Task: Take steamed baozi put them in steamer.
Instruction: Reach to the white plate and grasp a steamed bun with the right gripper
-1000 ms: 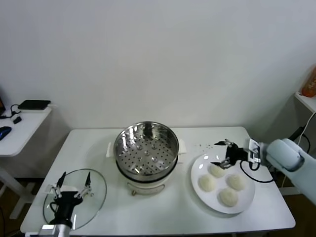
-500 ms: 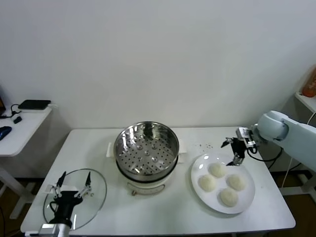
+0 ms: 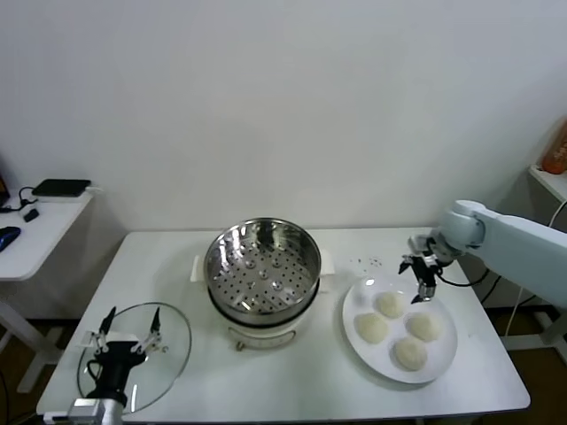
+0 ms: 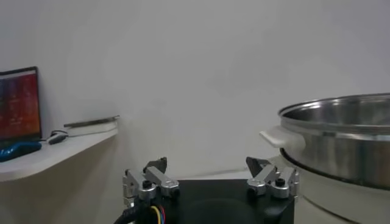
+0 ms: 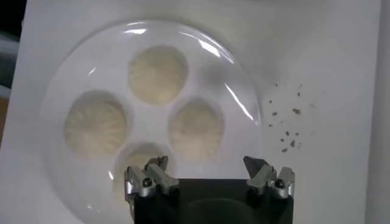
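Your right end effector (image 3: 422, 280), fingers apart, hovers over the steamed baozi (image 3: 390, 305) near the bench's (image 3: 292, 372) right edge; left end effector (image 3: 129, 334) open.

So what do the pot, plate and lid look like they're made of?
Pot: polished stainless steel, mirror-bright, with a perforated tray; its base looks like white plastic. Plate: glossy white, probably ceramic or melamine, with highlights on the rim. Lid: clear glass, the table shows through.

Right claw (image 3: 420, 277) lowered toward baozi (image 3: 390, 304), rotated downward above plate (image 3: 443, 361).
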`<state>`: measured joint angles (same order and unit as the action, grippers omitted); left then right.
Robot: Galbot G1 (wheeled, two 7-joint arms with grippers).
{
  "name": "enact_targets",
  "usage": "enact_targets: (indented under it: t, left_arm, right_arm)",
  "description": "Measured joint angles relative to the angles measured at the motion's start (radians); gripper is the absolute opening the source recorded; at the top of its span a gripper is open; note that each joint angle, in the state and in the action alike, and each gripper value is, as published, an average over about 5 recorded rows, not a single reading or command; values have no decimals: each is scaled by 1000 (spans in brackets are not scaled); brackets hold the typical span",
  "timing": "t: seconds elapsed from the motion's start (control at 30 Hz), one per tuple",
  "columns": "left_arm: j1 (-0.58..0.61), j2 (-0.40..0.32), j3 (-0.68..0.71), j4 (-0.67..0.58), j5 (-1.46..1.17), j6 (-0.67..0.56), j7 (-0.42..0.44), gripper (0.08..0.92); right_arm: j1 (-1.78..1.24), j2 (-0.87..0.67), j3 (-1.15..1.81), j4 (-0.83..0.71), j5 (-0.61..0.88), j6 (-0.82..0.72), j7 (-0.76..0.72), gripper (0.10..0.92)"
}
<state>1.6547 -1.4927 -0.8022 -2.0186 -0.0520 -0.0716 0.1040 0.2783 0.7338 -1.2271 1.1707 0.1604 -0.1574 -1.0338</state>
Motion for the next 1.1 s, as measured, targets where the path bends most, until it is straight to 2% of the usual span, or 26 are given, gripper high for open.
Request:
enact_targets:
  t: [1.1]
  left_arm:
    - [11, 4, -4, 10, -9, -2, -4, 823]
  right_arm:
    - [-134, 92, 75, -111, -45, 9, 8, 815]
